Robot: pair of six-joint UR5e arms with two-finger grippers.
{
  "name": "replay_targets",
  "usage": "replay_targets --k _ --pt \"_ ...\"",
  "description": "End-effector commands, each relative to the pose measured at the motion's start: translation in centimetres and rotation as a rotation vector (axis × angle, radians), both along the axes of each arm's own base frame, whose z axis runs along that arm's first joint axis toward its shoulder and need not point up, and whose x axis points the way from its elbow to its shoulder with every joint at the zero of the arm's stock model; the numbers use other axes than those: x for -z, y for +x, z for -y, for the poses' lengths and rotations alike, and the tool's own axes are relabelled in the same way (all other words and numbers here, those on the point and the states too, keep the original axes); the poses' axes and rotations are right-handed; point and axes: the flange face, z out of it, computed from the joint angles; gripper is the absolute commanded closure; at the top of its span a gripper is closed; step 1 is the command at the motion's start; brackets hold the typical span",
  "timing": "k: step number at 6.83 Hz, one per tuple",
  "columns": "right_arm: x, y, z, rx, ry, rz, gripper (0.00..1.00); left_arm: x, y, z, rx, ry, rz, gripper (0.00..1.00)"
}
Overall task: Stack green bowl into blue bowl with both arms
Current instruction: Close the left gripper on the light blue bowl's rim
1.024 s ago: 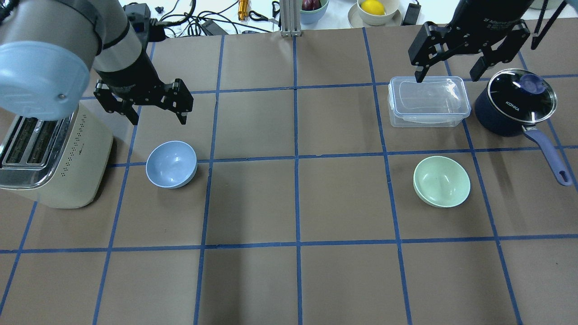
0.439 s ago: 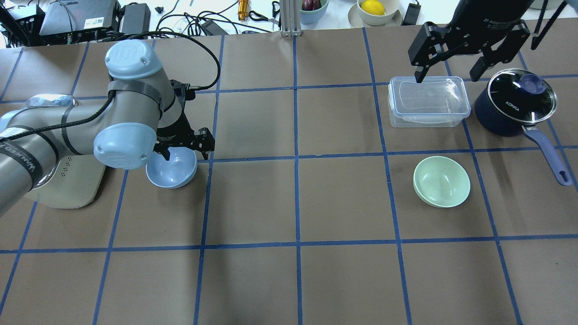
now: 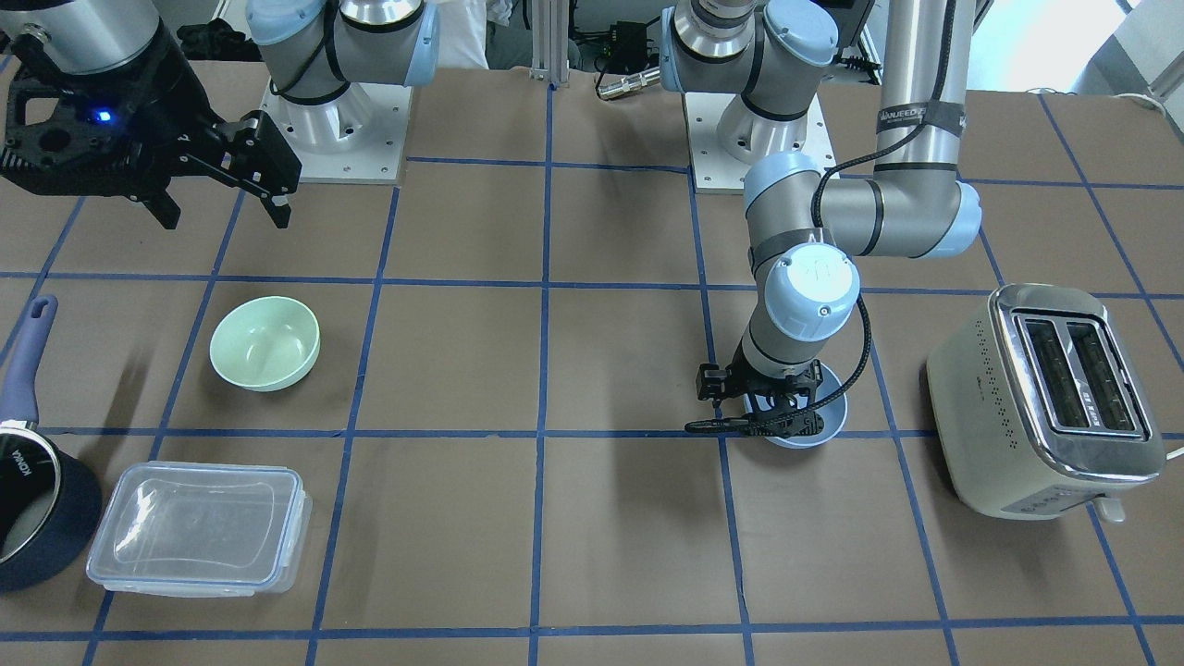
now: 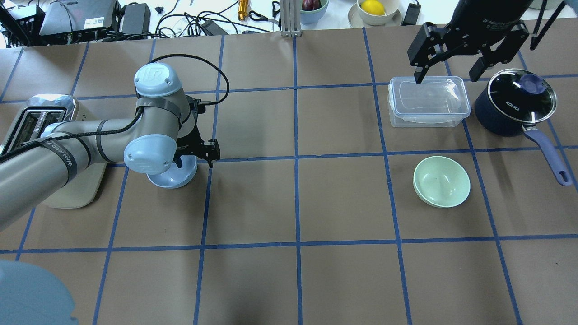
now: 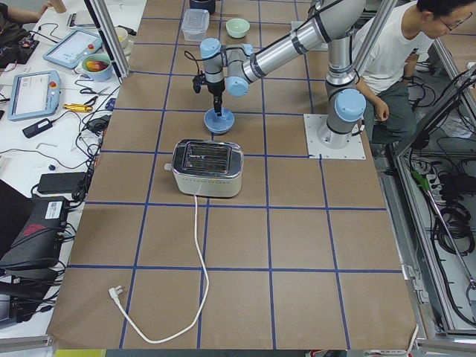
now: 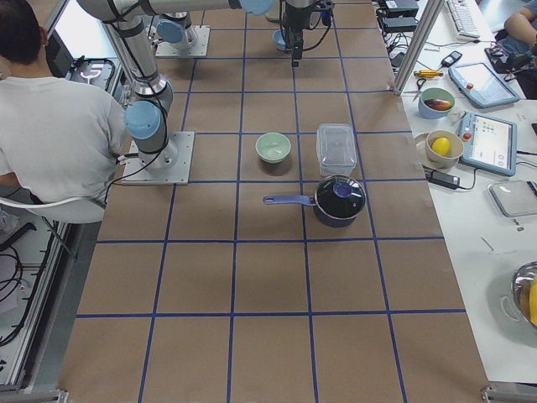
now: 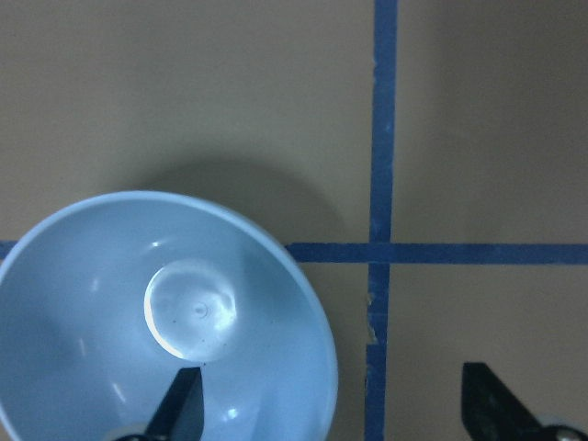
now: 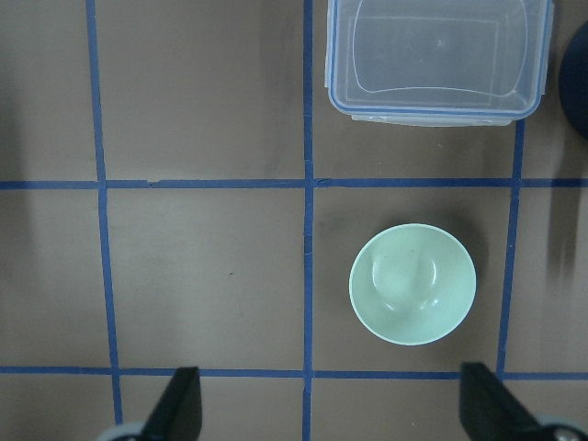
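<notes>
From overhead the left arm (image 4: 90,149) covers most of the blue bowl (image 4: 178,177), leaving only its near rim and a slice of its inside, and crosses the toaster (image 4: 31,119), hiding its middle. The left wrist view cuts the bowl at its left and bottom edges and shows only the tips of the fingers (image 7: 184,409) of the left gripper (image 7: 337,409). The front view's left edge slices through the saucepan (image 3: 55,527)

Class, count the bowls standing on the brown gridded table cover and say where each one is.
2. The blue bowl sits beside the toaster, with the left gripper straddling its rim. The green bowl sits alone near the clear container and saucepan. None seems hidden.
</notes>
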Motion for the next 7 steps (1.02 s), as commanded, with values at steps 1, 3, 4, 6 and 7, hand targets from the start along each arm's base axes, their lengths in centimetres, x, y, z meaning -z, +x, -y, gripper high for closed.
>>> replay_targets --k 1,3,4,6,7 --pt "0.0 0.0 0.0 -0.001 0.0 0.001 0.0 0.2 0.0 -0.6 -0.001 0.0 0.008 1.0" --pt "0.0 0.1 0.0 0.001 0.0 0.004 0.0 -1.0 -0.2 0.4 0.002 -0.033 0.006 1.0" --pt "-0.1 0.1 0.0 0.001 -0.001 0.004 0.0 -2.8 -1.8 1.2 0.006 -0.068 0.0 1.0" --pt "-0.1 0.0 0.0 0.001 -0.001 0.002 0.0 -4.5 -14.3 -2.2 -0.032 -0.121 -0.061 1.0" --pt "0.0 0.0 0.1 -0.001 -0.001 0.002 0.0 -4.1 -20.7 -5.2 -0.065 -0.117 -0.081 1.0"
